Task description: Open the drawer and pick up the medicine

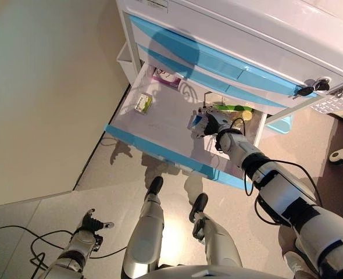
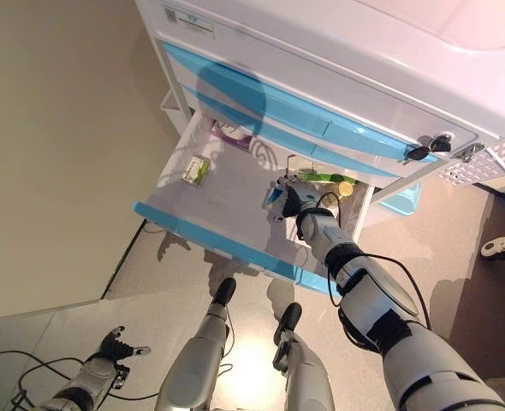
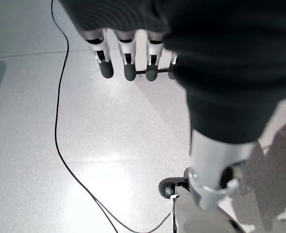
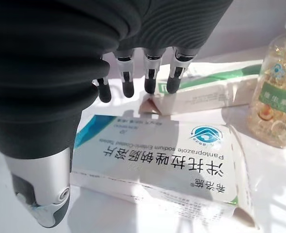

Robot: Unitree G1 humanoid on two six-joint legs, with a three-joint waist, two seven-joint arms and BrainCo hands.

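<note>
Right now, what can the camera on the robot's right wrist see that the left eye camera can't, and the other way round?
Only the right wrist view shows the print on the clear bottle of yellow capsules and on a second box with a green stripe, behind the white and blue medicine box. Only the left eye view shows the whole open drawer, a small green packet in it, and the left hand hanging low over the floor. Both show the right hand open over that medicine box.
</note>
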